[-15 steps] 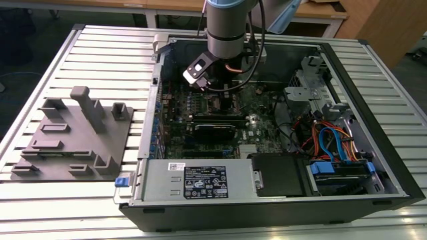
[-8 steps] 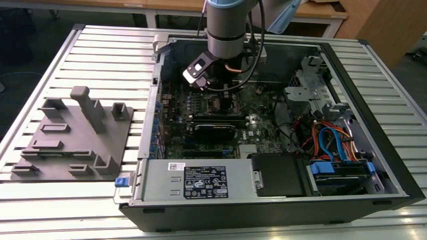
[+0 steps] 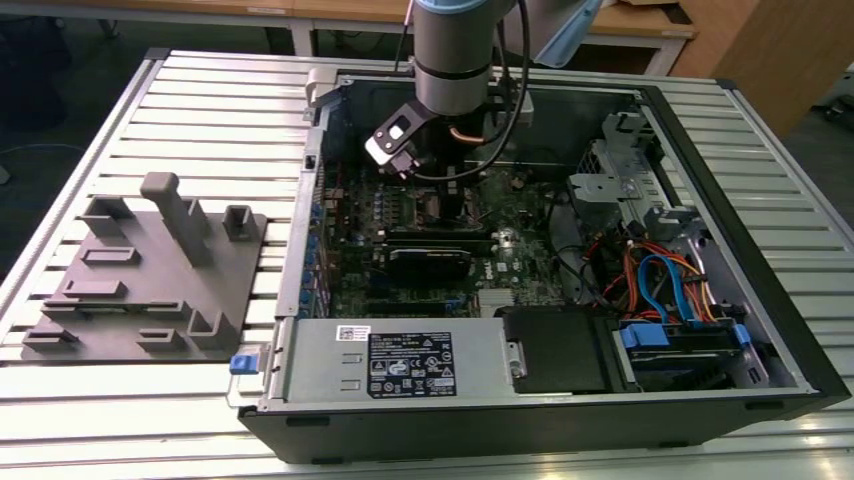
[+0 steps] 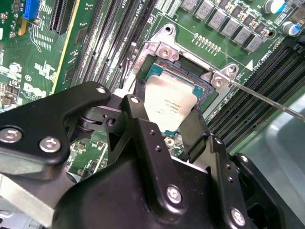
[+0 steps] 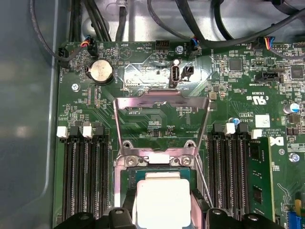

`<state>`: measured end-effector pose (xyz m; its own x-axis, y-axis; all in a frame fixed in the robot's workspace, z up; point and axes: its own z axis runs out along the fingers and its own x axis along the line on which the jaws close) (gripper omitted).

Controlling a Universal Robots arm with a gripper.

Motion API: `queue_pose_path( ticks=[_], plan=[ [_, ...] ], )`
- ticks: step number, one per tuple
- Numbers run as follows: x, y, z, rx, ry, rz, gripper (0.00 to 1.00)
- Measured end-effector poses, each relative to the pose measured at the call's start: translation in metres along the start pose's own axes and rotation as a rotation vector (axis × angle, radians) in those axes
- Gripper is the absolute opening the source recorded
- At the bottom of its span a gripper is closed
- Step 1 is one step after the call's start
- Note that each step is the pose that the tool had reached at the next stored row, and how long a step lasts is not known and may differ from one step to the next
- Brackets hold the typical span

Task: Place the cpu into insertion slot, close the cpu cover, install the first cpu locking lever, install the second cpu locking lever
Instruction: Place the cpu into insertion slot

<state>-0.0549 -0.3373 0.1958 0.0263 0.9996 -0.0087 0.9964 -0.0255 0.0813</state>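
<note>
The cpu (image 4: 169, 105), a small square chip with a dull silver top, sits between my gripper's (image 4: 167, 115) black fingers (image 4: 138, 114), which are shut on its sides. It hangs just over the insertion slot (image 4: 155, 75), whose metal-edged rim and teal inside show past the chip. In the first wrist view the cpu (image 5: 162, 200) is over the slot (image 5: 157, 161), and the cpu cover (image 5: 162, 98), a thin silver frame, is swung back open beyond it. A thin locking lever (image 4: 267, 98) sticks out free beside the socket. In the exterior view my gripper (image 3: 434, 195) reaches down into the case.
Long black memory slots (image 5: 86, 181) flank the socket on both sides. The open computer case (image 3: 747, 300) holds cables, drive bays and a power supply (image 3: 400, 365). A grey fixture block (image 3: 147, 280) stands on the slatted table at the exterior view's left.
</note>
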Motion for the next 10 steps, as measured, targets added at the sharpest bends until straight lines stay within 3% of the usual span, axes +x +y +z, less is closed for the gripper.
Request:
queue_pose_path(
  ticks=[10],
  plan=[
    [0.0, 0.0021, 0.0008, 0.0009, -0.0002, 0.001, 0.53]
  ],
)
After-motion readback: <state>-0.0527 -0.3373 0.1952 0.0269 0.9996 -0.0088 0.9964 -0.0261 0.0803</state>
